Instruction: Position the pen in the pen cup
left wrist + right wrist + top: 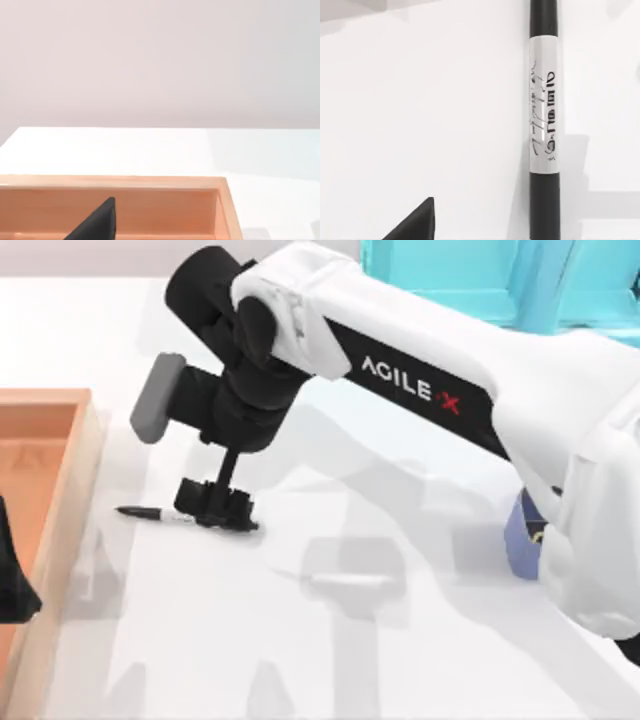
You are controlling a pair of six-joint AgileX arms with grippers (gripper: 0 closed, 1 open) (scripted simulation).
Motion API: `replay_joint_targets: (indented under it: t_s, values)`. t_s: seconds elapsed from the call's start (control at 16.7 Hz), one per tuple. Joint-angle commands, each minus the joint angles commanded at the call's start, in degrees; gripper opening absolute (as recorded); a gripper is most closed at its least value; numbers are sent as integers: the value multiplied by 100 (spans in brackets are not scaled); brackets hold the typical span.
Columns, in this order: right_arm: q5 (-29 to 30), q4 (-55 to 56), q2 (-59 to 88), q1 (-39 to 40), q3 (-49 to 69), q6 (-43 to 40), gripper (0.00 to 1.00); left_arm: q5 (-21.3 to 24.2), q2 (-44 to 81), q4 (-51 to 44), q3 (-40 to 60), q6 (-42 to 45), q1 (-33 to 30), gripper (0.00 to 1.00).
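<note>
Reaching across the table [330,660] from the right, my right gripper [218,508] sits low over the pen [160,513], which lies flat near the wooden tray [75,480], well apart from the pen cup [520,540]. Whether it is grasping the pen I cannot tell. Slim, stiff, light and probably slick: its labelled middle band [543,105] looks the best hold. My left gripper [15,590] idles over the tray.
</note>
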Motion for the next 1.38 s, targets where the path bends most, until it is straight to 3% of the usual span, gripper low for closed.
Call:
replay_joint_targets:
  t_s: [0.9, 1.38]
  values:
    - [83, 893, 1376, 203, 521, 201, 100, 0, 0, 0, 0, 0, 0, 100]
    - [83, 893, 1376, 203, 521, 201, 40, 0, 0, 0, 0, 0, 0, 100]
